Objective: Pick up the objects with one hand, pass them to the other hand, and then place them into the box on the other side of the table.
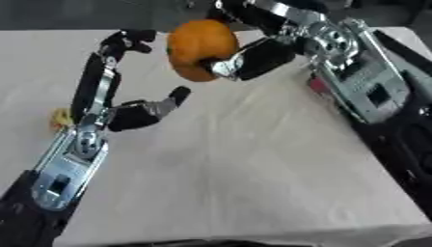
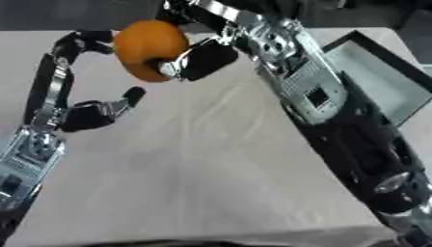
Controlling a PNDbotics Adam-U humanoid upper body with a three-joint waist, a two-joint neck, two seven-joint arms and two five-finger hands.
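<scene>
An orange round fruit [image 1: 201, 48] hangs above the far middle of the table, and my right hand [image 1: 256, 59] is shut on it, thumb and fingers curled round its right side. My left hand [image 1: 127, 82] is open just to the fruit's left, fingers stretched toward the far edge and thumb [image 1: 165, 103] pointing right under the fruit. The two hands are close but the left one does not touch the fruit. A box [image 2: 384, 79] with a dark rim and pale inside lies at the right edge of the table, partly behind my right arm.
A white cloth covers the table [image 1: 245, 169]. A small yellow thing [image 1: 59, 118] lies at the left, beside my left forearm. A bit of red [image 1: 317, 84] shows under my right arm. The near edge of the table runs along the bottom.
</scene>
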